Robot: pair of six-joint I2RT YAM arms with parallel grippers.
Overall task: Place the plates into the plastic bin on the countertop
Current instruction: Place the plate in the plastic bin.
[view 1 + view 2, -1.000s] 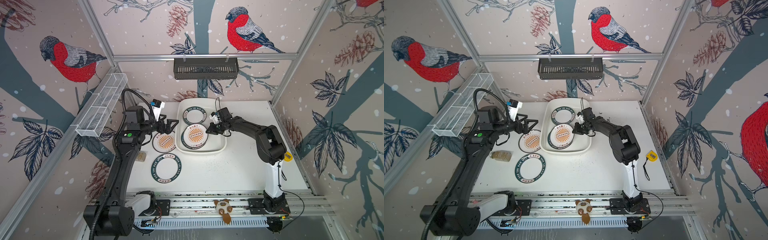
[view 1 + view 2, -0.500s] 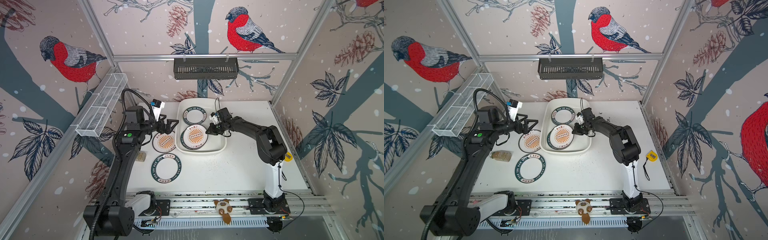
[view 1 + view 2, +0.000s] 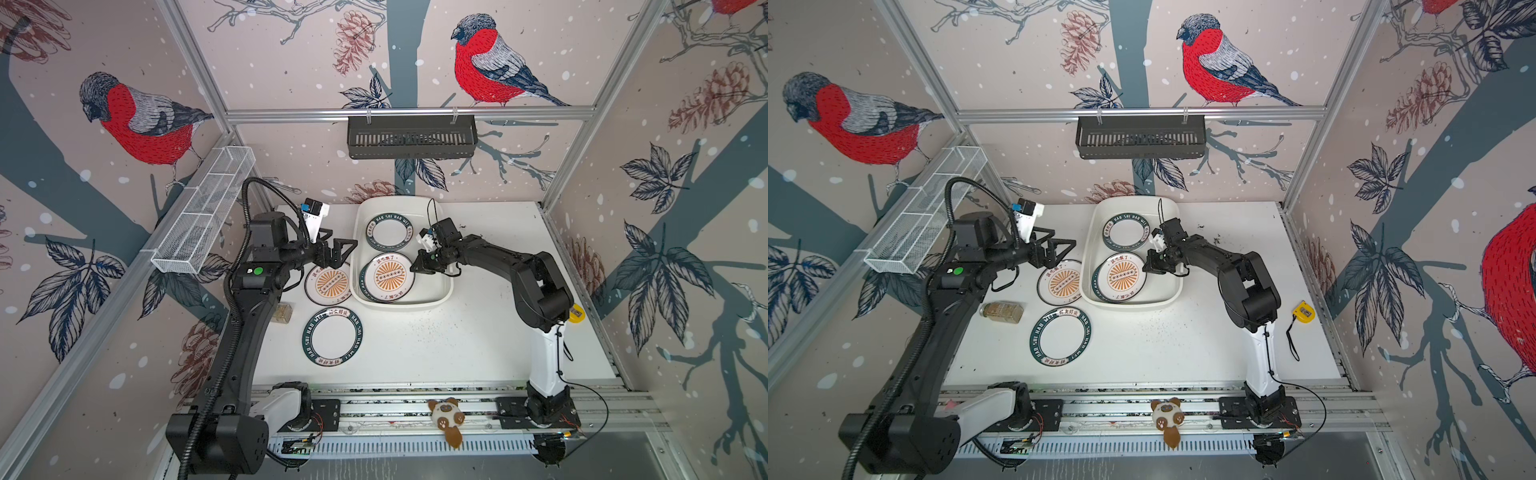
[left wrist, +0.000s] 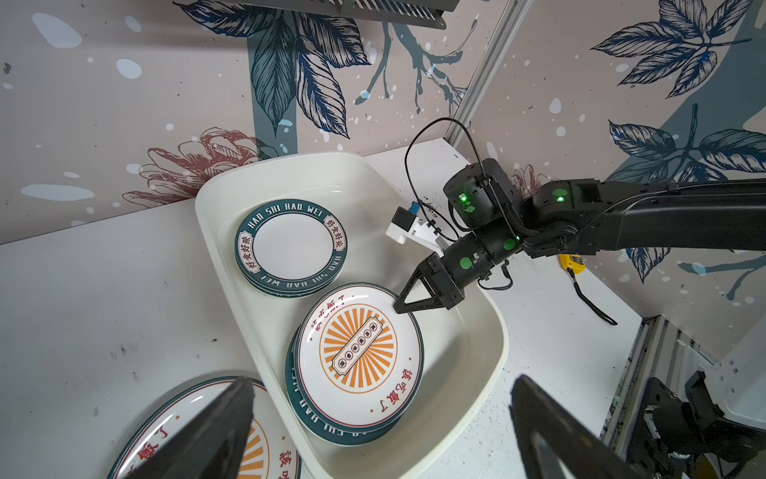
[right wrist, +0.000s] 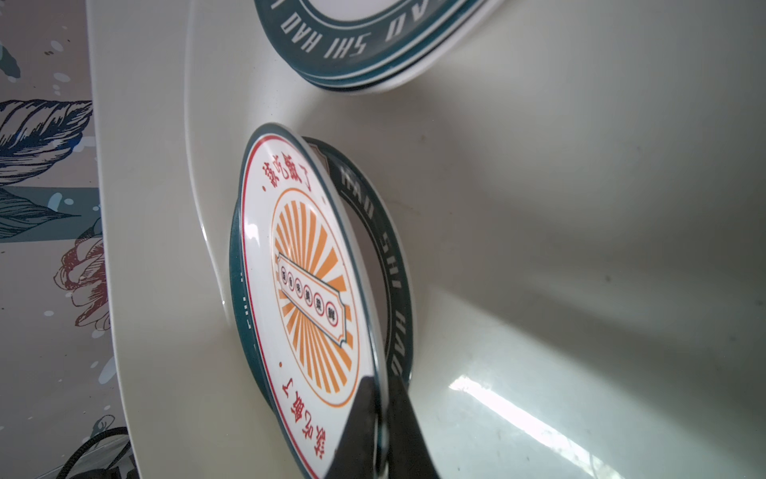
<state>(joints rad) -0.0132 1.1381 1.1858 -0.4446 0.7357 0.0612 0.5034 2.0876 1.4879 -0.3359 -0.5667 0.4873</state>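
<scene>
1. Right gripper (image 3: 415, 266): closed, tips at the right edge of a sunburst plate (image 3: 390, 275) inside the bin (image 3: 440, 297).
2. Behind that plate, also in the bin: a lettered plate (image 3: 390, 233).
3. Left gripper (image 3: 344, 254): spread wide, just beside the bin's left rim.
4. On the counter (image 3: 457, 345), touching the bin's left side: a second sunburst plate (image 3: 330, 286).
5. Nearer the front, apart from both: a green-rimmed plate (image 3: 332, 337).
6. Left of it, by the left arm: a small jar (image 3: 282, 312).

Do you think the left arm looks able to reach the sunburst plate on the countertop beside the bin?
Likely yes: the open left gripper hovers high above that sunburst plate, with nothing between them.
</scene>
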